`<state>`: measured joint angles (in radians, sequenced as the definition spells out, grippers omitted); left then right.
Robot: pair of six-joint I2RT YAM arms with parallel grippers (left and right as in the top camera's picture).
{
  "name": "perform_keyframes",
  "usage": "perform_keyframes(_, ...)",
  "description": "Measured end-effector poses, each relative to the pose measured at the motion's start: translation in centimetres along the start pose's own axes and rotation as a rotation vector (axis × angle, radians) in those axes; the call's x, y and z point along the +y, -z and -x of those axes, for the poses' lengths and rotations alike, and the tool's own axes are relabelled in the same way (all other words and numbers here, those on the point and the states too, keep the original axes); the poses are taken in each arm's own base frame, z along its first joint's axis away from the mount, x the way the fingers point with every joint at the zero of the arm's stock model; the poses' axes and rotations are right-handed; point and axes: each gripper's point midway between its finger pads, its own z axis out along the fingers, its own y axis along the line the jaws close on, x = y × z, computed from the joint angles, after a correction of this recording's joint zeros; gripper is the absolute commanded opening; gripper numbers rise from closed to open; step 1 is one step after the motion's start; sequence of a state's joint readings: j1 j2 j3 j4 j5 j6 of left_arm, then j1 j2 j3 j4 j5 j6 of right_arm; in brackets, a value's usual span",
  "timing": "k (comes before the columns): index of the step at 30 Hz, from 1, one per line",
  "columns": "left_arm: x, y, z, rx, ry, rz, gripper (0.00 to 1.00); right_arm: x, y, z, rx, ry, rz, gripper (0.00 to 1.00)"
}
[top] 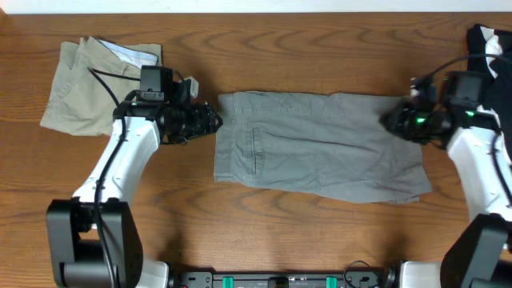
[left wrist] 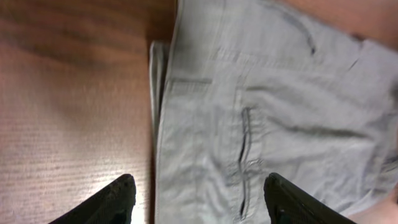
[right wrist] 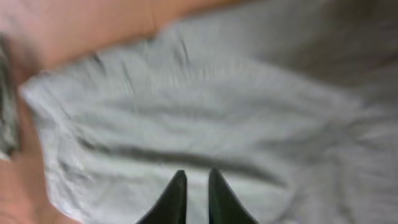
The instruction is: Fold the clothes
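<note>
Brown wood-grain counter (top: 320,240) all round, and the grey shorts (top: 320,148) lie flat across the middle of it, lengthwise left to right, between my two arms. My left hand (top: 210,120) sits right at their left edge, by the upper corner, released: fingers (left wrist: 115,202) spread wide, nothing gripped, bare wood under one and cloth under the other. From that wrist the edge runs straight up the view, a thin strip of under-layer peeks out beside it, and a pocket slit (left wrist: 244,149) lies just inside. My right hand (top: 398,122) is over the right end, near the top corner. Its fingers (right wrist: 174,199) stand a sliver apart above rumpled cloth; the view is smeared, so whether they pinch a fold I cannot tell. Bottom edge slants down to the right. Plenty of bare wood in front of the shorts. Beige shorts (top: 80,88) sit heaped far left, well apart; a black-and-white garment (top: 488,44) crowds the far right corner, near my right arm.
</note>
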<state>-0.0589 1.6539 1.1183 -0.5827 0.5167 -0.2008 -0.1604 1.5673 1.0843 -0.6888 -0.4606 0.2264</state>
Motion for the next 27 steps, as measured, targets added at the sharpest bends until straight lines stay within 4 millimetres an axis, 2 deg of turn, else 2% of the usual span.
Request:
perform_keyframes(5, 1.9, -2.9, -1.7, 0.097, 0.033, 0.026, 0.70, 0.0, -4.1, -4.3, 0.170, 0.046, -0.115, 0.10)
perform_keyframes(9, 3.4, -5.0, -3.0, 0.166, 0.067, 0.043, 0.70, -0.9, -7.0, -7.0, 0.285, 0.049, -0.182, 0.01)
perform_keyframes(11, 4.0, -6.0, -3.3, 0.181, 0.074, 0.047, 0.70, -1.7, -8.2, -8.3, 0.335, 0.029, -0.213, 0.01)
perform_keyframes(14, 3.5, -6.5, -2.8, 0.172, 0.070, 0.008, 0.70, -2.4, -9.0, -8.9, 0.369, 0.008, -0.230, 0.01)
perform_keyframes(18, 2.1, -7.3, -2.2, 0.165, 0.064, -0.086, 0.68, -2.4, -9.1, -8.9, 0.369, 0.002, -0.234, 0.01)
perform_keyframes(21, 1.1, -8.0, -1.9, 0.170, 0.072, -0.132, 0.60, -2.4, -9.1, -8.9, 0.369, -0.002, -0.235, 0.01)
perform_keyframes(27, 0.3, -8.7, -1.8, 0.177, 0.107, -0.166, 0.52, -2.4, -9.1, -8.9, 0.369, -0.007, -0.236, 0.01)
